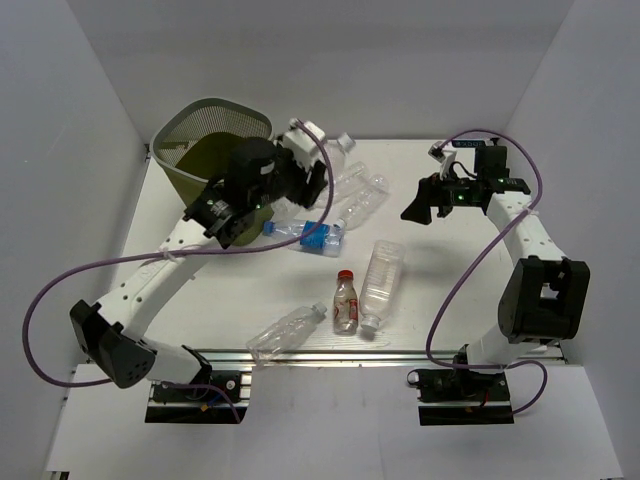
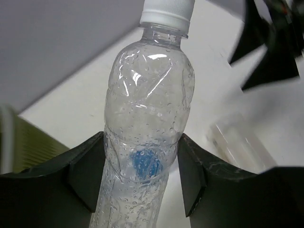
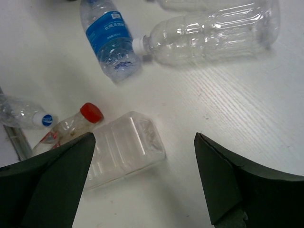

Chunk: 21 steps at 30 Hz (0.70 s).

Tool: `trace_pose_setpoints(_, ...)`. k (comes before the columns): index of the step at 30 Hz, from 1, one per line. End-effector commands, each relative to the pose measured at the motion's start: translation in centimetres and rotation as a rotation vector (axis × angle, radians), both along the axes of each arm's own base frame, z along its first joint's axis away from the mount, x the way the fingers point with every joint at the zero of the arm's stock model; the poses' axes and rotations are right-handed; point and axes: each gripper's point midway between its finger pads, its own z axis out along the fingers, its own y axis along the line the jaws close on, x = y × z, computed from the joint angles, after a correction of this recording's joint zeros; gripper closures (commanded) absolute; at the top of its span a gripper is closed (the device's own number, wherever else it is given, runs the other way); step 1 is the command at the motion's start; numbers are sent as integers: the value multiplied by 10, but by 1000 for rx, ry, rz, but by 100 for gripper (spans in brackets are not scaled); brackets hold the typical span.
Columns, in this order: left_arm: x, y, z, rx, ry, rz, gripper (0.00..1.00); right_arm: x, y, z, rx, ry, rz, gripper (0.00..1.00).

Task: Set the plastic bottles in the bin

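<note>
My left gripper point(image 1: 320, 165) point(image 2: 140, 175) is shut on a clear white-capped bottle point(image 2: 147, 109), held in the air just right of the olive-green mesh bin point(image 1: 205, 140); the bin's wall also shows in the left wrist view point(image 2: 28, 142). My right gripper point(image 1: 425, 205) point(image 3: 145, 161) is open and empty above the table. Below it lie a large square clear bottle point(image 3: 123, 147) point(image 1: 380, 280), a red-capped bottle point(image 3: 71, 126) point(image 1: 345, 300), a blue-labelled bottle point(image 3: 109, 38) point(image 1: 310, 235) and a clear bottle point(image 3: 209, 33) point(image 1: 365, 200).
Another clear bottle point(image 1: 285, 332) lies near the front metal rail point(image 1: 330, 352); it also shows in the right wrist view point(image 3: 19, 114). One more clear bottle point(image 1: 350, 178) lies beside my left gripper. White walls enclose the table on three sides.
</note>
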Motion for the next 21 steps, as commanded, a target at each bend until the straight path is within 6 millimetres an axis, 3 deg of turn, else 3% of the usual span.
trace_pose_setpoints(1,38,44,52,-104,-104,315,100,27,-3,22,-61,-184,7,10)
trace_pose_setpoints(3,59,70,79,-158,-163,468,100,38,-6,24,-84,-238,11,10)
trace_pose_setpoints(5,67,88,106,-239,-219,550,100,46,-7,24,-104,-268,26,15)
trace_pose_setpoints(6,71,100,123,-291,-243,580,100,44,5,21,-101,-263,60,18)
trace_pose_setpoints(10,84,121,158,-390,-297,637,100,47,10,18,-90,-263,92,32)
trace_pose_setpoints(12,91,138,159,-418,-295,714,100,47,14,15,-85,-263,101,36)
trace_pose_setpoints(14,96,173,161,-433,-322,862,100,46,19,12,-86,-262,112,37)
trace_pose_setpoints(15,101,183,149,-412,-299,919,100,49,19,14,-92,-282,111,37)
trace_pose_setpoints(17,109,213,134,-363,-287,1039,90,55,25,17,-114,-335,130,37)
trace_pose_setpoints(18,118,221,113,-309,-240,1075,83,56,29,17,-120,-356,148,30)
trace_pose_setpoints(19,124,225,104,-291,-215,1080,65,59,33,18,-130,-384,170,28)
trace_pose_setpoints(20,129,237,102,-285,-202,1103,53,65,35,24,-169,-488,229,26)
trace_pose_setpoints(21,132,240,89,-248,-156,1109,41,67,39,20,-179,-517,265,19)
